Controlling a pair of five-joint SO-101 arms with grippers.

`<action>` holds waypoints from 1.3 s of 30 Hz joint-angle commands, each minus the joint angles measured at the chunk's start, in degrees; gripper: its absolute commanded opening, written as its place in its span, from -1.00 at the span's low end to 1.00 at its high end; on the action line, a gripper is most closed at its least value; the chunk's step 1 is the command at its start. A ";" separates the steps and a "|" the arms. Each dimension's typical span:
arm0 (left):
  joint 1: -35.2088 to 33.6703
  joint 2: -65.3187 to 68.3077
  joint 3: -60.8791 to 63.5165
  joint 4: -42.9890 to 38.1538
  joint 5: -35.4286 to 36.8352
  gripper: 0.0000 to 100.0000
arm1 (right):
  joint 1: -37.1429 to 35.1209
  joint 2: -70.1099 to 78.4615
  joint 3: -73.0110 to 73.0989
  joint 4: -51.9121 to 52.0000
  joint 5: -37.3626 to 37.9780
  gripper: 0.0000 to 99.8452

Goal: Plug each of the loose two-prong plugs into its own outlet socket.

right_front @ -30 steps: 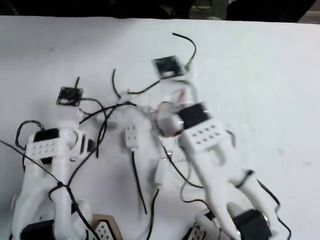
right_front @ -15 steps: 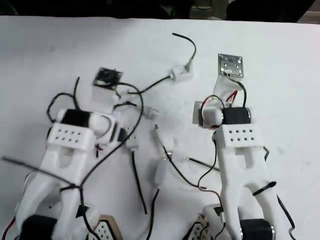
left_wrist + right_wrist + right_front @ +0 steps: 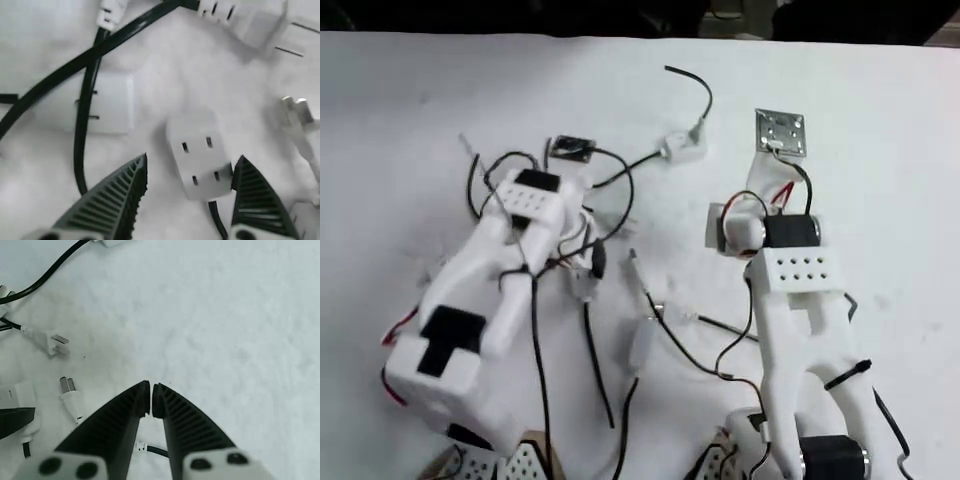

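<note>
Left gripper: fingers spread, holding nothing. The white outlet socket lies flat between the two fingers, slotted face up, near the middle of the desk. One finger appears to sit against the socket's edge, though actual contact cannot be confirmed. A second white block lies just beside the socket, outside the fingers, with a black cord crossing over it.

Right gripper: fingers pressed together, empty, over bare desk surface in the right half. Two loose plugs, the first plug and the second plug, lie prongs exposed to one side, apart from this gripper.
</note>
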 commanded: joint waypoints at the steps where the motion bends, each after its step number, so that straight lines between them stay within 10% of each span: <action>1: 0.22 2.15 -2.73 0.44 0.44 -0.44 | 0.31 -0.31 -0.18 -0.57 -0.44 -0.96; 11: 0.31 2.33 -2.99 0.44 -12.75 -0.96 | 0.31 -0.31 -0.18 -0.57 -0.44 -0.96; 23: 5.32 2.24 -2.99 8.97 -39.21 -0.95 | 0.31 -0.31 -0.09 -0.57 -0.44 -0.96; 39: 3.82 2.24 -14.24 16.88 -30.33 -0.69 | 0.66 -0.31 -0.09 -0.57 -0.09 -0.96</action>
